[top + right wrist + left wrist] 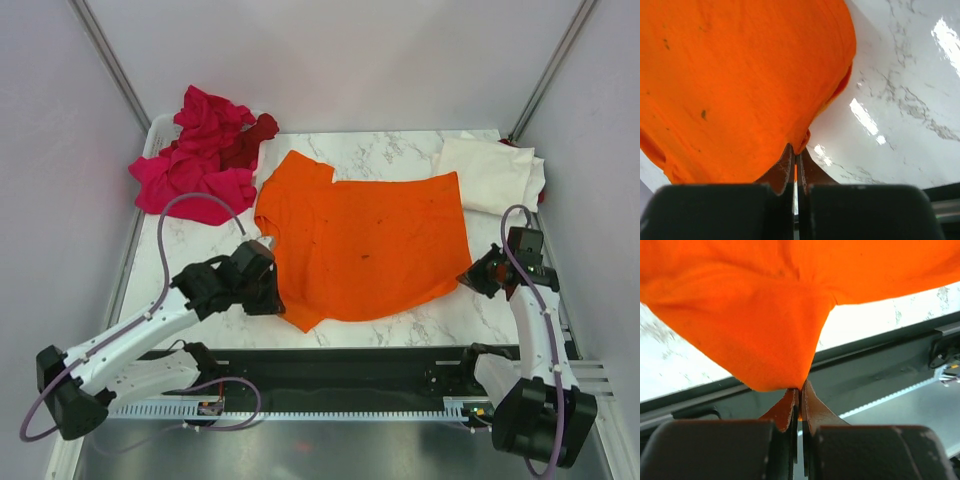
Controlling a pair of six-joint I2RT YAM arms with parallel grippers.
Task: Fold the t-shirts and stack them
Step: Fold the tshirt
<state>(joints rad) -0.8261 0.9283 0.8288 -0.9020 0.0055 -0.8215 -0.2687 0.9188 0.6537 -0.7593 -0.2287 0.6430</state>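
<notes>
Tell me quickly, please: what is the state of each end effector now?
Left end effector: closed, holding the orange t-shirt at its left edge.
Right end effector: closed, holding the same shirt's right edge.

Robot lab test cell: white panel walls (330, 70), metal corner struts (106, 60), marble-print tabletop (400, 150) ahead of left gripper (270, 283), cabled aluminium rail (330, 410) behind it.

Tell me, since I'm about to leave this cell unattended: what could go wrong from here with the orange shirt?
1. The left fingers and right fingers each pinch only the very edge of the orange t-shirt; a pull could slip it free.
2. Its far corners lie close to the pink t-shirts and the cream-white t-shirt, so folding might drag those along.
</notes>
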